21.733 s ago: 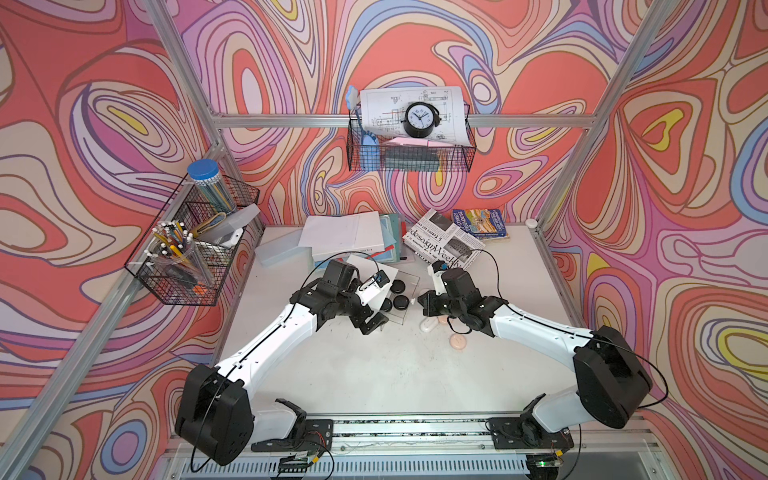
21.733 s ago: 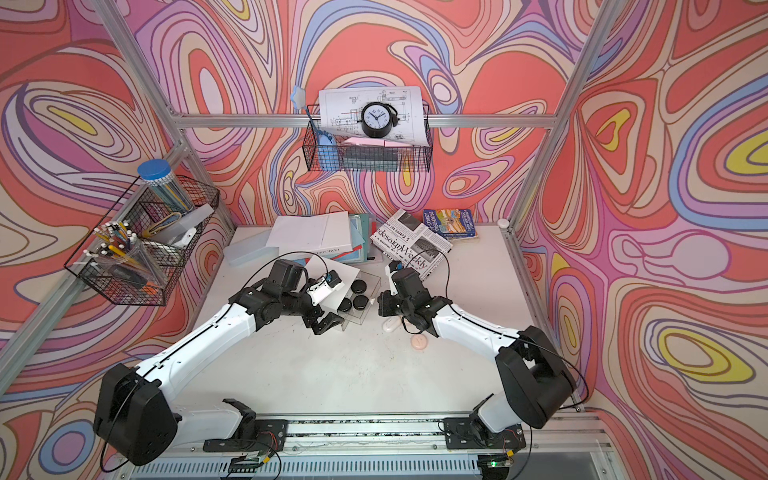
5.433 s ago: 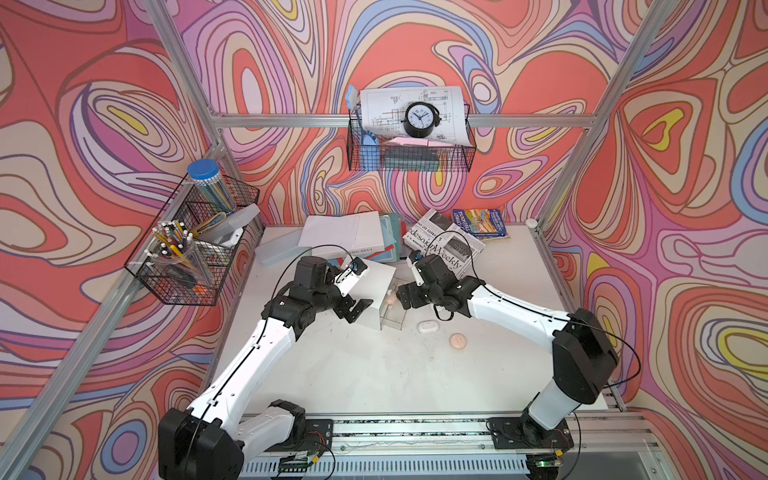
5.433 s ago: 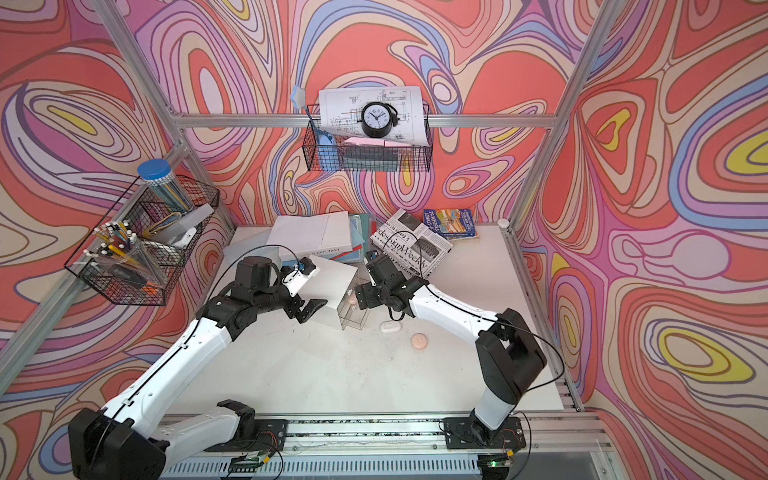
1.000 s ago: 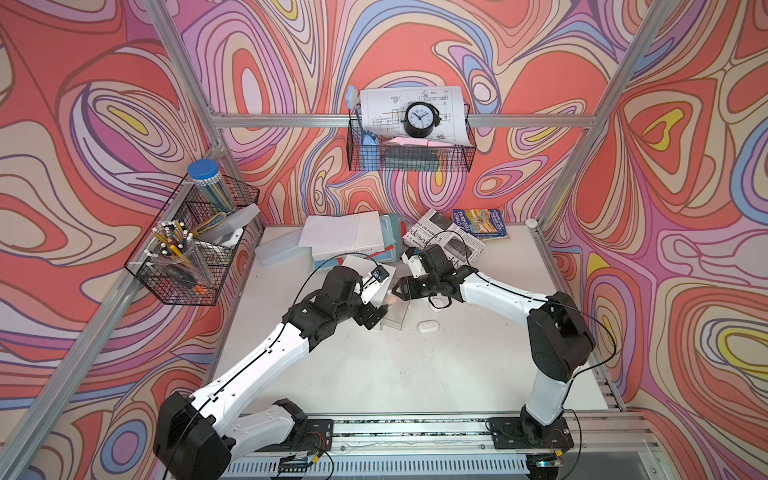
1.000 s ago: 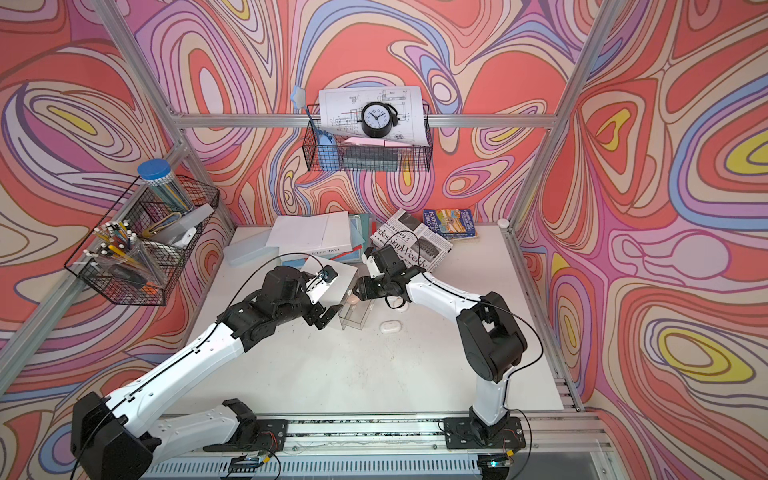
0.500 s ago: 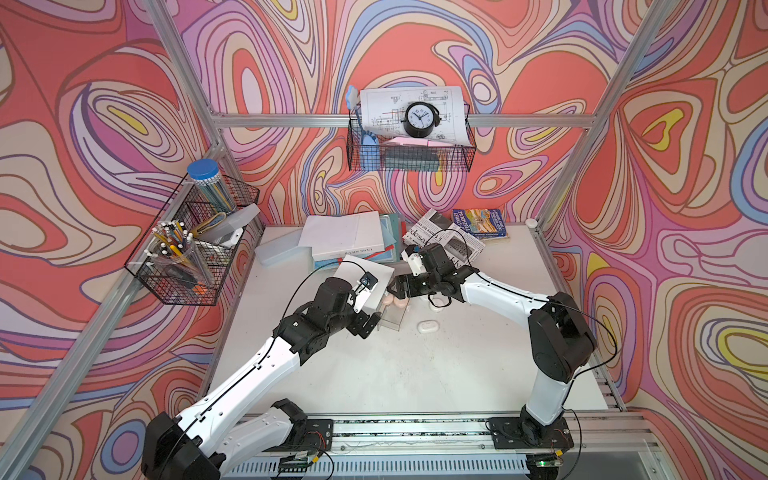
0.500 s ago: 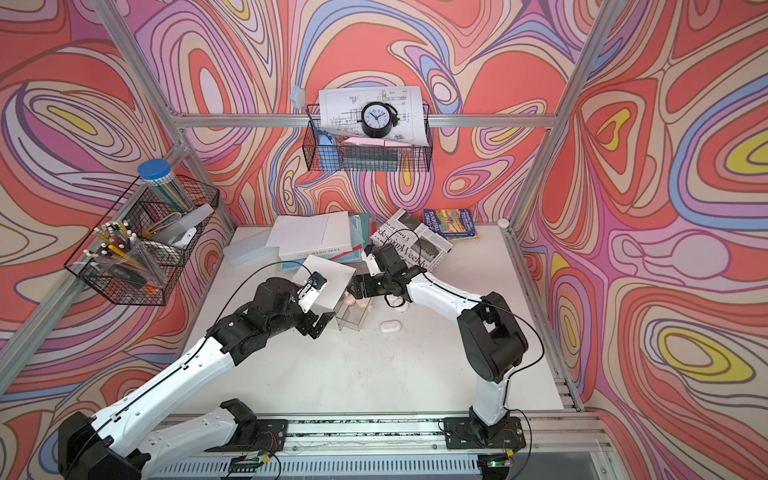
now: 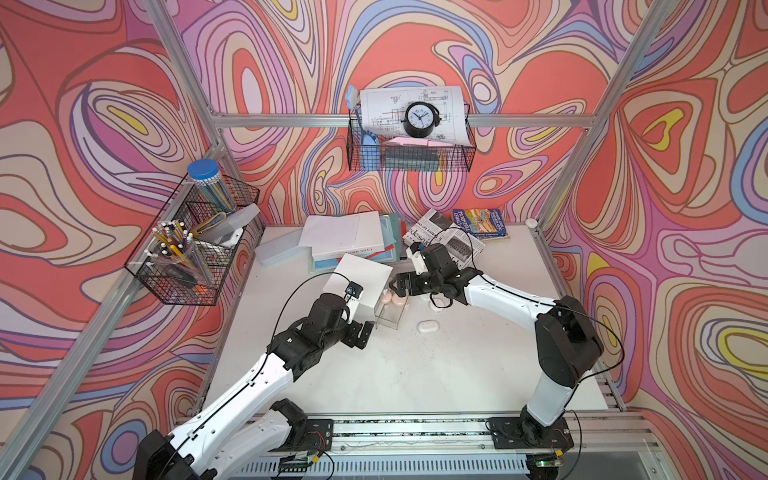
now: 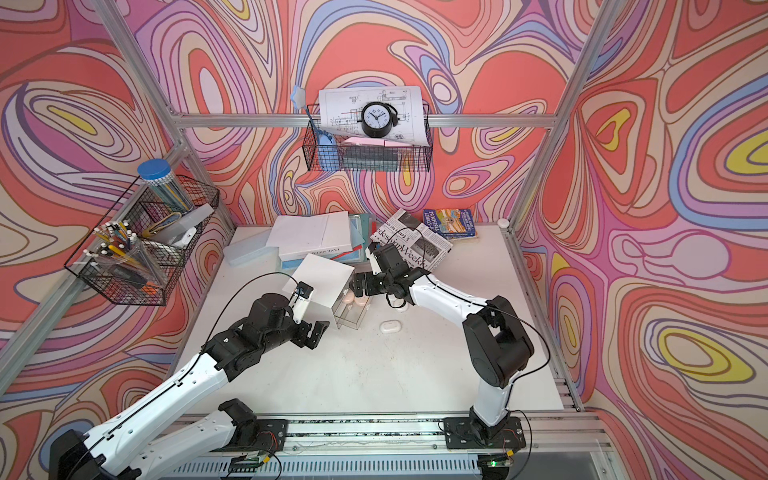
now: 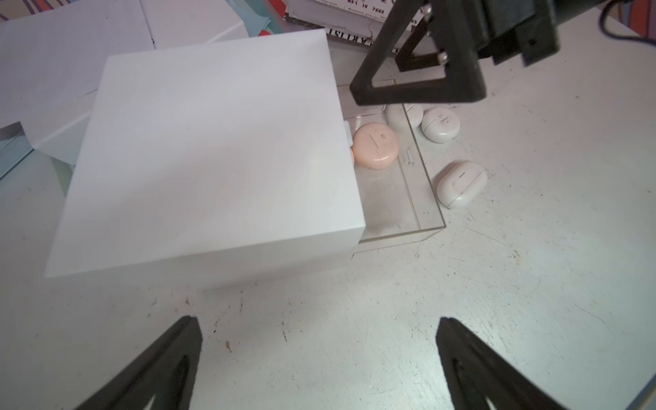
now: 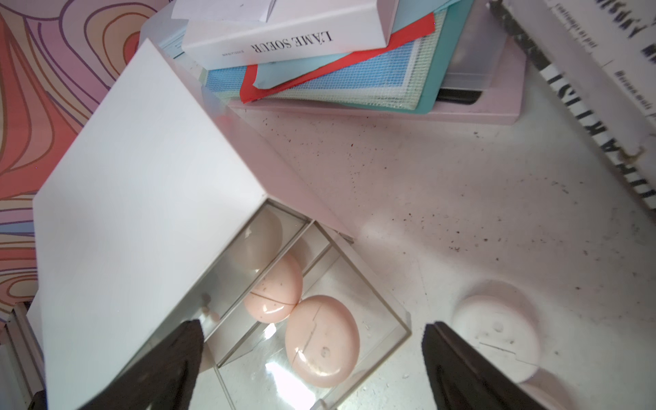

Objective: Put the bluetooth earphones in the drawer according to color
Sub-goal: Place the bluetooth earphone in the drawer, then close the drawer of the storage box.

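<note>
Pink cases [image 12: 321,340] lie in the clear drawer [image 11: 426,198]; right gripper [image 9: 400,286], spread empty above, should rise straight, sparing its wall; left gripper [image 11: 317,319] gapes idle at eight o'clock.

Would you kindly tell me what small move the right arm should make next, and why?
Probably lift the right gripper clear of the open drawer. Its jaws stand open, the two pink cases lie inside, and three white cases lie outside on the table, unsorted.
</note>
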Controlling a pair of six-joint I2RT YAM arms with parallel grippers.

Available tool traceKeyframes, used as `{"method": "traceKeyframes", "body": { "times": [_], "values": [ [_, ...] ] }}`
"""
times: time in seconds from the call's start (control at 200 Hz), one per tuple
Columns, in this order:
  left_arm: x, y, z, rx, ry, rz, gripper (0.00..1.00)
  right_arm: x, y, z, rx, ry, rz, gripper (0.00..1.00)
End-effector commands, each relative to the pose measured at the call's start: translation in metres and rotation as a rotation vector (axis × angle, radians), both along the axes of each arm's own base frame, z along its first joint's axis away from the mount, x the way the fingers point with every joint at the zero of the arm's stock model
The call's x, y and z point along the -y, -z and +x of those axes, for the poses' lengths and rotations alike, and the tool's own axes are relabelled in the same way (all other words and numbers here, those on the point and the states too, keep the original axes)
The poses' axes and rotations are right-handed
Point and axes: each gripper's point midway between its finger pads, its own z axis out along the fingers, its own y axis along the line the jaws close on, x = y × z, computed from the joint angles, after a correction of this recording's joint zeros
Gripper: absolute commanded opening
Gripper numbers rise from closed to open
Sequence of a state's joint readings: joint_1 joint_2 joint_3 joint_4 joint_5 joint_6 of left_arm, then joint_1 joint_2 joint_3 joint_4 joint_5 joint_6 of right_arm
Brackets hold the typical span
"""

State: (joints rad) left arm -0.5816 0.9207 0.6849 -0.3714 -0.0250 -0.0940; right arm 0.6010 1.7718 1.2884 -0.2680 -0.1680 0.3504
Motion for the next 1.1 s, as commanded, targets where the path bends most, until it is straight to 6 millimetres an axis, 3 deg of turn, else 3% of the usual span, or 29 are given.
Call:
{"method": "traceKeyframes", "body": {
  "times": [0.0,0.115,0.26,0.771,1.092],
  "values": [
    [-0.009,-0.001,0.011,0.031,-0.085,-0.011,0.99,0.009,-0.026,0.008,0.096,0.034,-0.004,0.98],
    [-0.013,0.003,0.013,0.039,-0.110,-0.001,0.99,0.009,-0.037,0.013,0.137,0.028,0.000,0.98],
    [-0.018,0.010,0.016,0.048,-0.143,0.010,0.99,0.002,-0.035,0.019,0.120,-0.001,-0.011,0.98],
    [0.011,0.028,0.039,0.066,-0.038,-0.043,0.99,0.009,-0.036,0.016,0.126,0.033,0.006,0.98],
    [0.008,0.029,0.051,0.092,-0.027,-0.084,0.99,0.011,-0.035,0.016,0.122,0.042,0.002,0.98]
  ]
}}
